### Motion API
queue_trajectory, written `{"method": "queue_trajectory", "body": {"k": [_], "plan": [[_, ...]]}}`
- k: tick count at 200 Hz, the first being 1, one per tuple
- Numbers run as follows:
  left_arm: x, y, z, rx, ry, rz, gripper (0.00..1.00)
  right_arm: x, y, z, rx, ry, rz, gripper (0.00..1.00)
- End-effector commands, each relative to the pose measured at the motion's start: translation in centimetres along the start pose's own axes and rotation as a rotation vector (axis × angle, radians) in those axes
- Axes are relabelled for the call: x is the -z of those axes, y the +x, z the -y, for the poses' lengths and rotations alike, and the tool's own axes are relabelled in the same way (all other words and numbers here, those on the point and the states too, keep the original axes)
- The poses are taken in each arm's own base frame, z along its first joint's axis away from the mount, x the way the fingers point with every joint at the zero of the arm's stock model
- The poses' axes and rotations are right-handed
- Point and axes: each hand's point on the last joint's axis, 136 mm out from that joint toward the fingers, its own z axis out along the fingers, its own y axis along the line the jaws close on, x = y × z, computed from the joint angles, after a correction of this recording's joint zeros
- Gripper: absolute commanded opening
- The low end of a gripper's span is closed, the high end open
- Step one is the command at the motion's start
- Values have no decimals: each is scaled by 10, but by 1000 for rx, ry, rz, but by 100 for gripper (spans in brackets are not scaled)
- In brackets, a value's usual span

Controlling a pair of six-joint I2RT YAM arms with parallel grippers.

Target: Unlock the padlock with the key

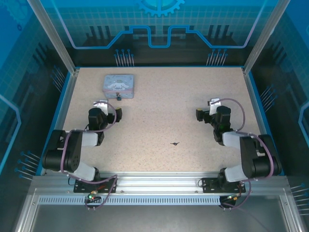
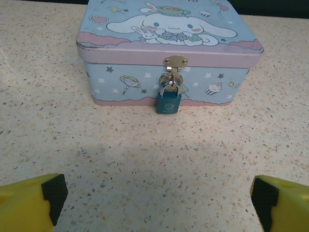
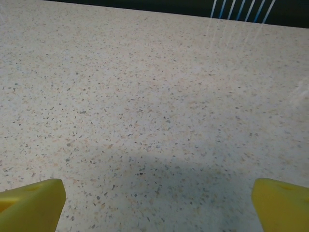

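- The key lies loose on the table, near the front and a little right of middle, touched by neither arm.
- The left gripper and right gripper both have their jaws wide apart, holding nothing.
- Far left, the padlock hangs closed on the front clasp of the tin, straight ahead of the left gripper.
- Nothing looks done yet: picking up, inserting and turning the key all remain.
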Motion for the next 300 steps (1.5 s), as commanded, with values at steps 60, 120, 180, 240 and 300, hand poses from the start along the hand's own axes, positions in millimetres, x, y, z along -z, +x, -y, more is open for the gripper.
{"method": "queue_trajectory", "body": {"k": [60, 120, 180, 240, 300], "plan": [[10, -116, 0, 172, -55, -6, 99, 65, -61, 18, -415, 68, -156, 100], [-44, -140, -6, 232, -113, -327, 99, 91, -43, -17, -469, -59, -286, 100], [-100, -123, -37, 430, -102, -477, 99, 100, -14, -49, -472, -106, -424, 100], [-146, -103, -52, 477, -97, -544, 99, 103, 1, -59, -453, -132, -462, 100], [-184, -96, -30, 527, 33, -553, 99, 97, 1, -87, -439, -299, -466, 100]]}}
